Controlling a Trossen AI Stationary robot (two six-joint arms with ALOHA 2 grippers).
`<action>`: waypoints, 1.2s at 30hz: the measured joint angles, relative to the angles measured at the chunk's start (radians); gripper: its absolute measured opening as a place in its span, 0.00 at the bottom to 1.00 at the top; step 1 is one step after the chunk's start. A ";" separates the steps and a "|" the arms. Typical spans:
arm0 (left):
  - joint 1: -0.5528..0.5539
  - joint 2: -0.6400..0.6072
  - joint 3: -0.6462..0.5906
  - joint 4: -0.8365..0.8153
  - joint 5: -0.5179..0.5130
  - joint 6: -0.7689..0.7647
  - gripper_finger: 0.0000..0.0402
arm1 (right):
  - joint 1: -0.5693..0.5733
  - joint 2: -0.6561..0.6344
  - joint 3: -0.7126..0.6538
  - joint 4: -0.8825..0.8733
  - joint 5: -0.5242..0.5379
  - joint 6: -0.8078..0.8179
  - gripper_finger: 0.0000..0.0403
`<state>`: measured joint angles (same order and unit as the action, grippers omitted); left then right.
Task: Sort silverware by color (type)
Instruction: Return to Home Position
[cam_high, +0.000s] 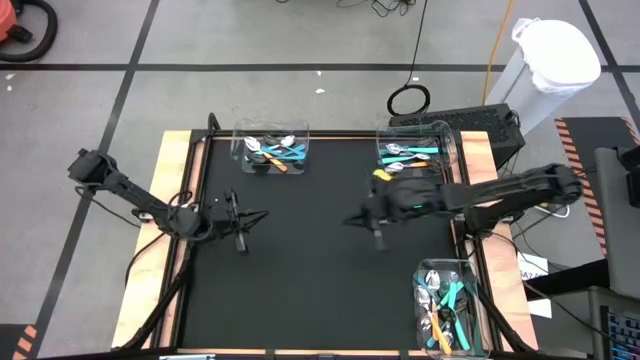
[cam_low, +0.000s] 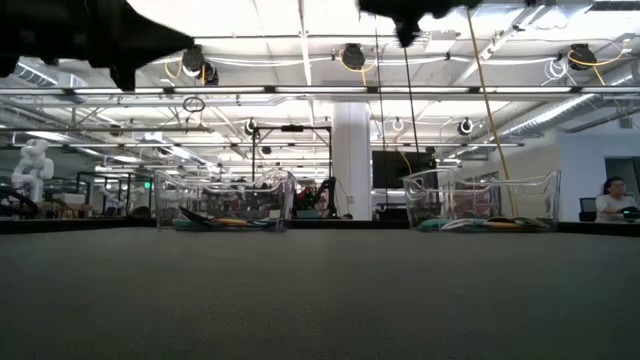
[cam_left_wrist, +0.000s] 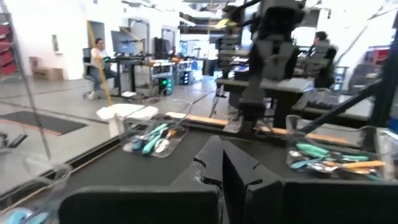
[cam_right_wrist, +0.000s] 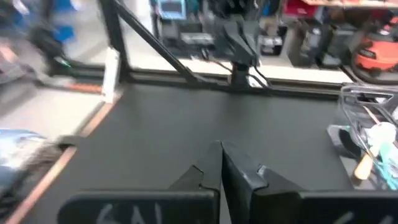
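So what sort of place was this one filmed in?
Probably a big open-plan robotics lab or workshop: an exposed ceiling with hanging lights, a person seated at a desk, and an orange shop vacuum on the floor beyond the black table.

table (cam_high: 310, 280): black top | far-left bin (cam_high: 298, 128) | far-right bin (cam_high: 447, 140) | near-right bin (cam_high: 478, 300) | all clear plastic

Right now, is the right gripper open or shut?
Shut: the right gripper, above the mat, shows both fingers meeting at the tips, nothing between them.
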<state>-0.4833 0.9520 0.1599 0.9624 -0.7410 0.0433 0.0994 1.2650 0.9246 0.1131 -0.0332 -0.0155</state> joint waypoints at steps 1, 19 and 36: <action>0.020 0.000 -0.008 0.001 0.006 -0.010 0.00 | -0.005 -0.056 -0.047 0.015 -0.015 0.012 0.01; 0.256 0.025 -0.038 0.088 0.290 -0.068 0.00 | -0.022 -0.725 -0.699 0.340 0.008 0.003 0.00; 0.234 -0.308 -0.154 -0.054 0.259 -0.028 0.00 | -0.054 -1.079 -0.752 0.074 0.092 0.057 0.00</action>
<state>-0.2489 0.6441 0.0063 0.9086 -0.4824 0.0154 0.0454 0.1864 0.1729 0.1868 0.0588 0.0416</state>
